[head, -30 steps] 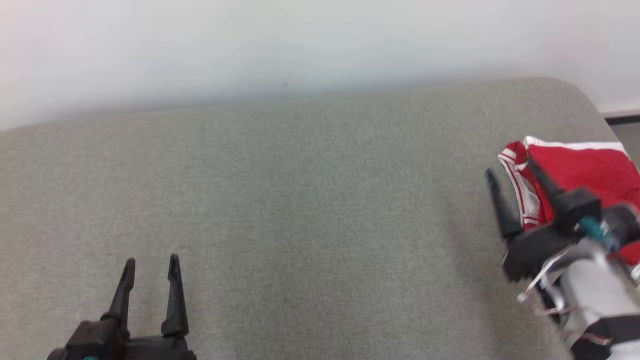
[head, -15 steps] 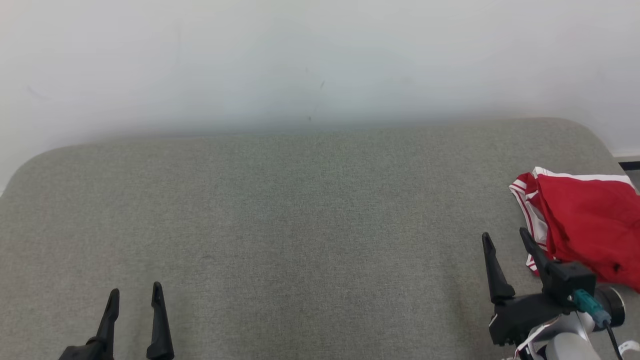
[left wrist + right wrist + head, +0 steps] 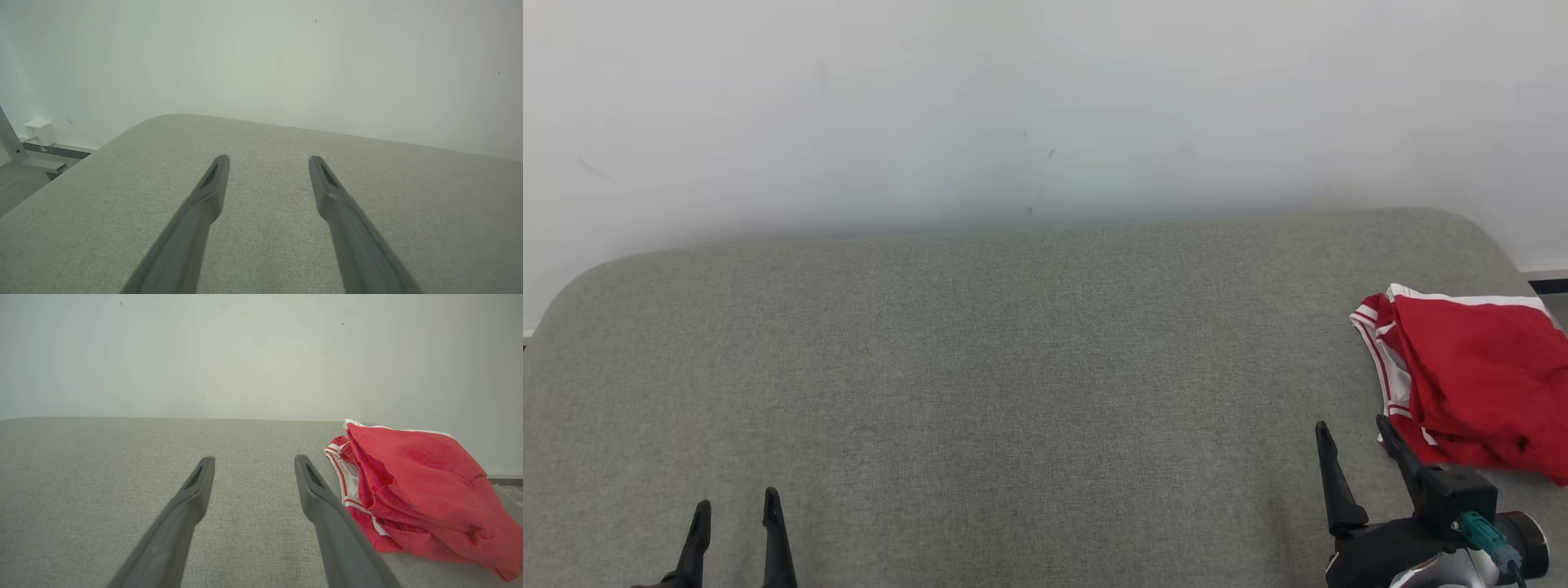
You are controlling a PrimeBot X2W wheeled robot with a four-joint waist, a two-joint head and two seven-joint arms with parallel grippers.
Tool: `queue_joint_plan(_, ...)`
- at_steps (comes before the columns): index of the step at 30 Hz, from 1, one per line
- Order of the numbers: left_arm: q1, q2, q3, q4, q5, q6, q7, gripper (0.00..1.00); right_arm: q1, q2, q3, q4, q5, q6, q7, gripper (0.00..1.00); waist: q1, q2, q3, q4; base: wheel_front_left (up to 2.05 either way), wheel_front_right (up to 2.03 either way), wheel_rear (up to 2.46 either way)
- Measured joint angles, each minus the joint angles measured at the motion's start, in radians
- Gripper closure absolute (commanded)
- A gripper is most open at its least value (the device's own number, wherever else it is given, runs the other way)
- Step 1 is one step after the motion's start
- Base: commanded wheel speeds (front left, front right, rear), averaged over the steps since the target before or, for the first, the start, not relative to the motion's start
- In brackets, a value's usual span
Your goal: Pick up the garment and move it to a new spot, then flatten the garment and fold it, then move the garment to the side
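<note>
A folded red garment (image 3: 1478, 376) with white trim lies at the right end of the grey fabric surface (image 3: 1013, 367); in the right wrist view the garment (image 3: 412, 486) sits just right of the fingers. My right gripper (image 3: 1352, 429) is open at the lower right, just left of and nearer than the garment, holding nothing. In its own view the right gripper (image 3: 251, 460) hovers over bare fabric. My left gripper (image 3: 735, 508) is open at the lower left, far from the garment; the left gripper (image 3: 267, 159) has only grey fabric between its fingers.
A pale wall (image 3: 1013, 106) runs behind the surface. The surface has rounded far corners, and its right edge (image 3: 1503, 245) is close beyond the garment. A small white box (image 3: 39, 131) and a floor rail lie past the left edge.
The head camera tilted up, so the whole picture slid down. My right gripper drew back from over the garment's left edge to a spot nearer than it. The garment stayed put.
</note>
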Motion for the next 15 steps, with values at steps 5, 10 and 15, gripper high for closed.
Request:
queue_joint_plan(5, 0.005, 0.0, -0.008, -0.005, 0.037, -0.006, 0.0, 0.0, 0.011, -0.001, -0.008, -0.022, -0.004, 0.0, 0.016, 0.0, 0.0, 0.0, -0.004, 0.0, 0.0, 0.0, 0.0)
queue_joint_plan(10, 0.004, 0.0, -0.011, 0.011, 0.045, -0.006, 0.0, 0.0, 0.018, 0.002, -0.012, -0.039, -0.007, 0.0, 0.025, 0.0, 0.0, 0.0, -0.005, 0.003, 0.0, 0.0, 0.0)
queue_joint_plan(15, 0.002, 0.0, -0.014, 0.019, 0.035, 0.003, 0.0, 0.0, 0.021, 0.005, -0.011, -0.046, -0.007, 0.0, 0.03, 0.0, 0.0, 0.0, -0.003, 0.005, 0.0, 0.0, 0.0)
